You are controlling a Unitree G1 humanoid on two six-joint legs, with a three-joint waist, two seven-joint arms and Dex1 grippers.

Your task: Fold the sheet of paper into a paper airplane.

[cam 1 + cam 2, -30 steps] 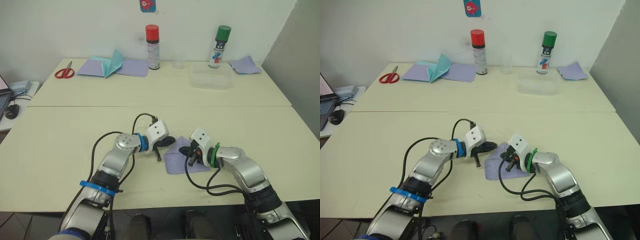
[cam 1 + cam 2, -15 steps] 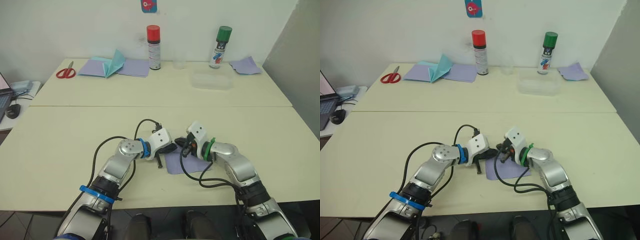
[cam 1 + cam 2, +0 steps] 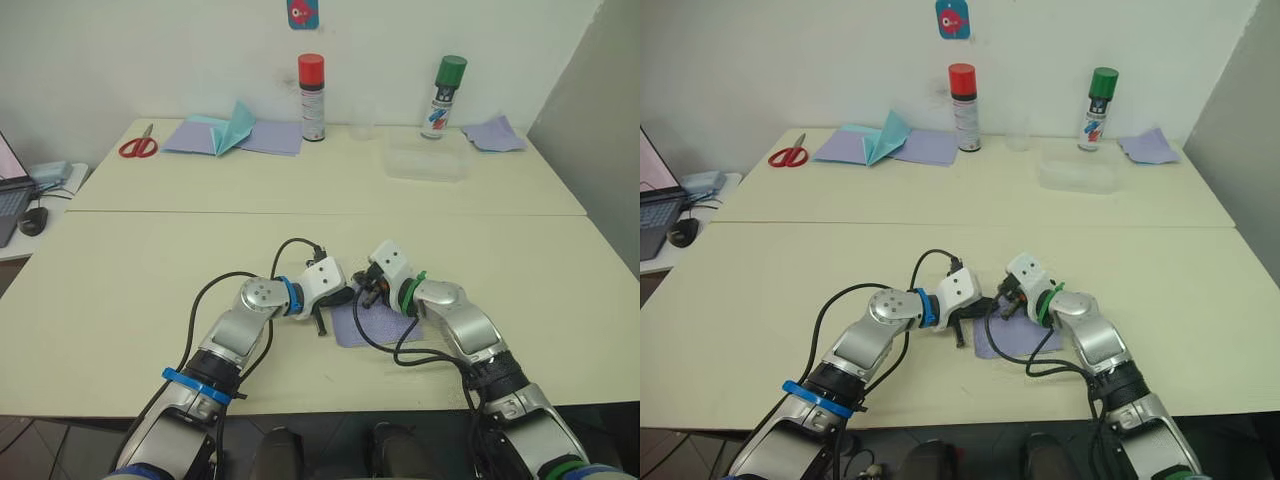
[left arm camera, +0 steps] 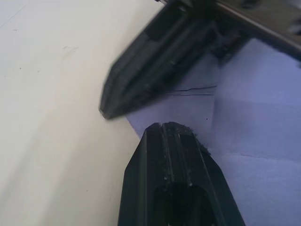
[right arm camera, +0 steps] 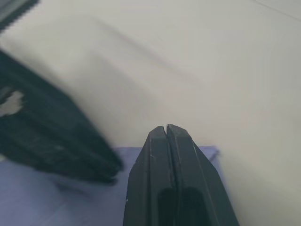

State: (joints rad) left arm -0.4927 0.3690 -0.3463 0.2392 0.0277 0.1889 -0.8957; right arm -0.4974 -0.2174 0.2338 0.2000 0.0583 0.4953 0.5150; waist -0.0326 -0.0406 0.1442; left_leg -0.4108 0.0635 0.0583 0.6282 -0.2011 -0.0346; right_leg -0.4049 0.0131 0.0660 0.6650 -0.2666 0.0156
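Both my grippers, left [image 3: 322, 318] and right [image 3: 366, 298], pinched closed and empty, meet over the far-left corner of the thin lavender paper sheet [image 3: 378, 325], near the table's [image 3: 120, 270] front edge.

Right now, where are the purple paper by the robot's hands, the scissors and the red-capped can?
sheet of paper [image 3: 378, 326], left eye view, its bare middle.
scissors [image 3: 138, 148], left eye view, the red handles.
red-capped can [image 3: 312, 96], left eye view, its body.
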